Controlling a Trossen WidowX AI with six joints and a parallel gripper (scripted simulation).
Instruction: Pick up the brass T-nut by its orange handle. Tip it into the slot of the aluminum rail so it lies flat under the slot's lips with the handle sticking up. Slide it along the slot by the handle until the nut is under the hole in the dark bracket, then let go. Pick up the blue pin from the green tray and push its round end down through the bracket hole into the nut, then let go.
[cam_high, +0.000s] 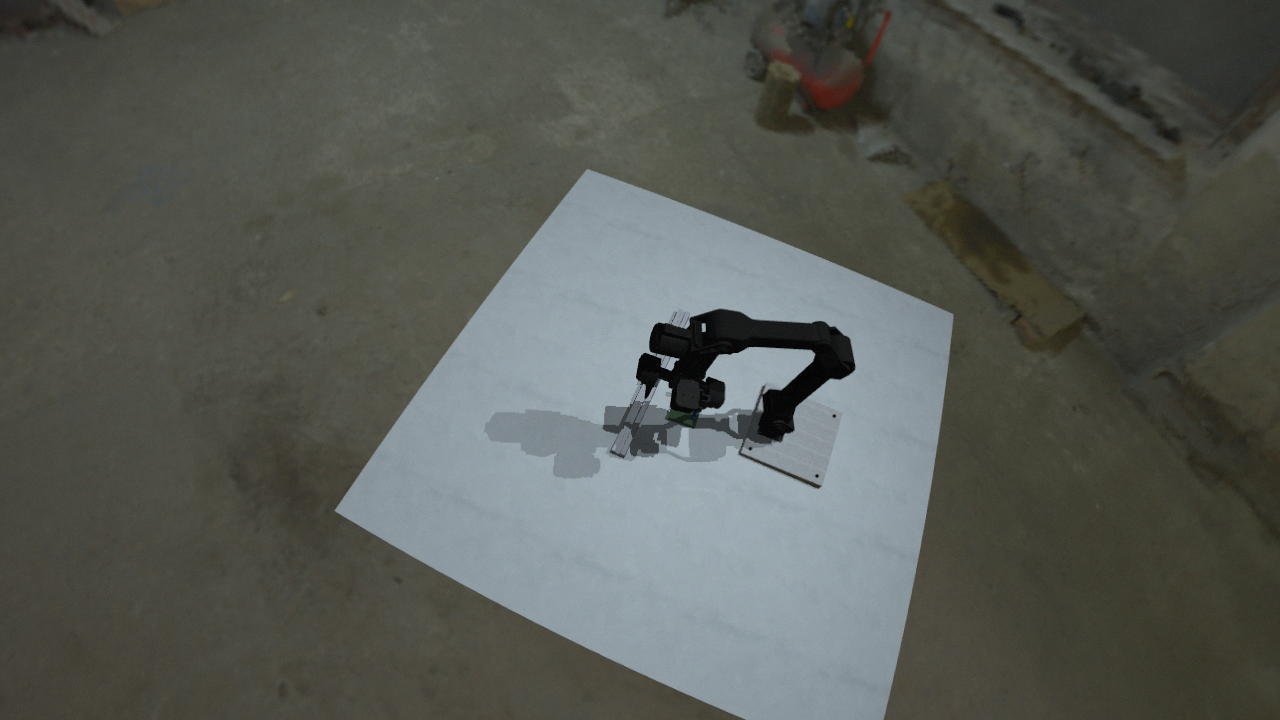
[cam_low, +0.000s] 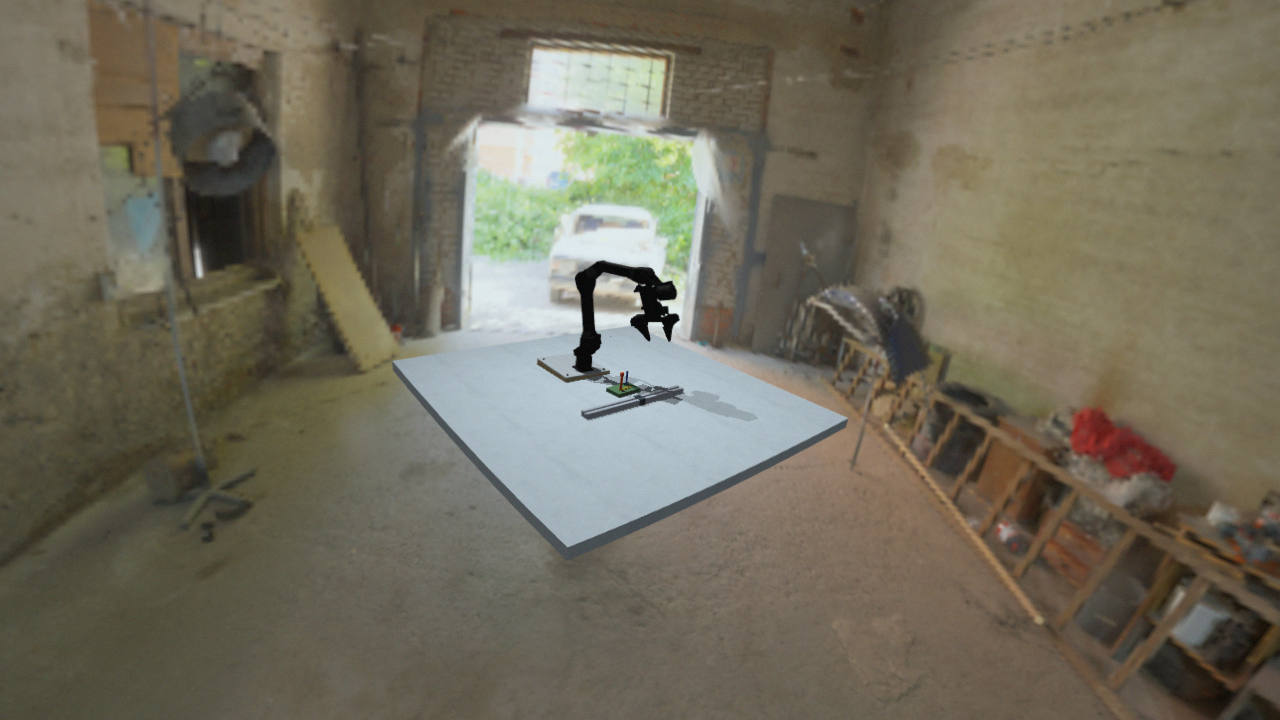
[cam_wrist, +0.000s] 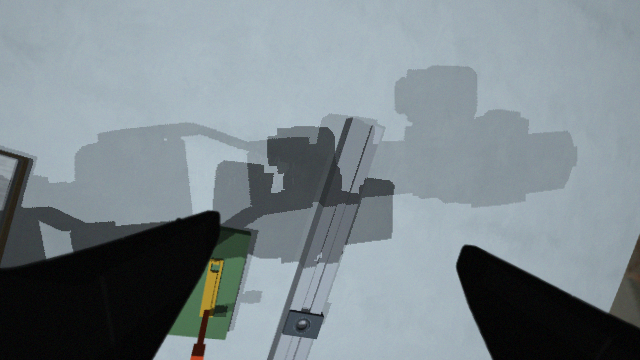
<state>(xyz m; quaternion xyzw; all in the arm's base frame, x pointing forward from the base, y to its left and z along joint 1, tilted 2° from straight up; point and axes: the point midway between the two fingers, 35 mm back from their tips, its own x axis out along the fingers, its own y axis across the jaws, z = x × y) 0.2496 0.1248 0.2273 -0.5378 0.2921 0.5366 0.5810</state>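
Above the tray (cam_high: 682, 418) (cam_low: 616, 392) (cam_wrist: 232, 285) and rail (cam_high: 620, 442) (cam_low: 601, 411) (cam_wrist: 325, 240), my pincer (cam_high: 666, 380) (cam_low: 657, 338) (cam_wrist: 341, 239) hangs wide open.

I grip nothing; the nut (cam_wrist: 212, 287) lies on the tray, its orange handle (cam_low: 622, 380) (cam_wrist: 198, 351) sticking up.

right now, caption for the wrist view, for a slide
Open tool above the aluminum rail, its dark bracket and the green tray, brass T-nut on the tray.
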